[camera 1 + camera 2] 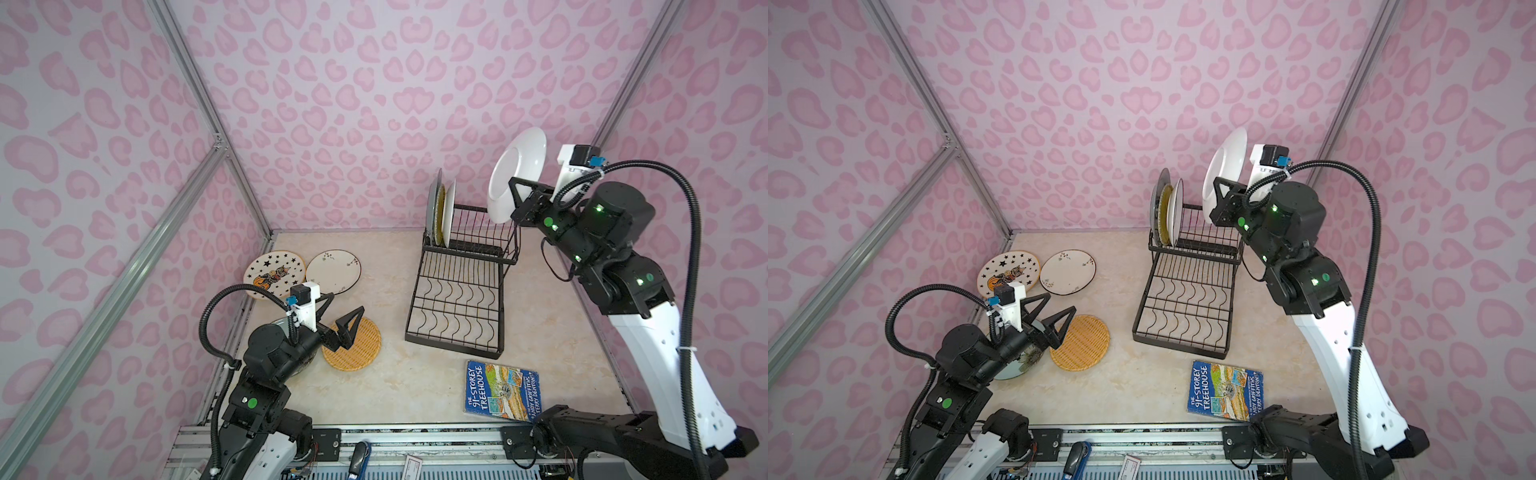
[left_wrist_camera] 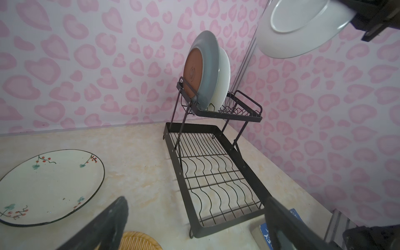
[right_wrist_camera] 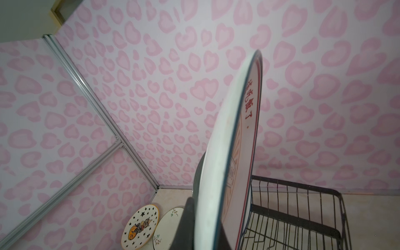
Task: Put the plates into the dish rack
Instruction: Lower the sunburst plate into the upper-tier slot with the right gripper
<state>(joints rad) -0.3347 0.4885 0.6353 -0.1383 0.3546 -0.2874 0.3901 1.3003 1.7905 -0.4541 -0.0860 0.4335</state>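
Gripping the sunburst plate (image 1: 515, 172) by its lower rim, the right claw (image 1: 514, 189) holds it on edge and tilted, up above the dish rack (image 1: 467, 251) — over the free end of the raised basket, clear of the wires; the right wrist view shows a red ring and red lettering on the plate's face. At the other end of that basket three plates stand on edge, close together: a teal-grey plate (image 1: 433, 203) outermost, a yellow woven plate (image 1: 440, 210) in the middle, a white plate (image 1: 449, 212) towards the free end. Well to the left of the rack in both top views, the star plate (image 1: 274, 274) and the sprig plate (image 1: 332, 272) lie flat on the worktop (image 1: 374, 395), just beside each other; the orange woven plate (image 1: 359, 347) lies flat too, nearer the rack's front left corner. The left claw (image 1: 348, 302) hangs over that plate's edge farthest from the rack, its jaws spread wide and gripping no plate; a pale green floral plate (image 1: 1013, 371) peeks out from under the left arm (image 1: 967, 353). A blue book (image 1: 500, 390) lies just in front of the rack — flat, cover up.
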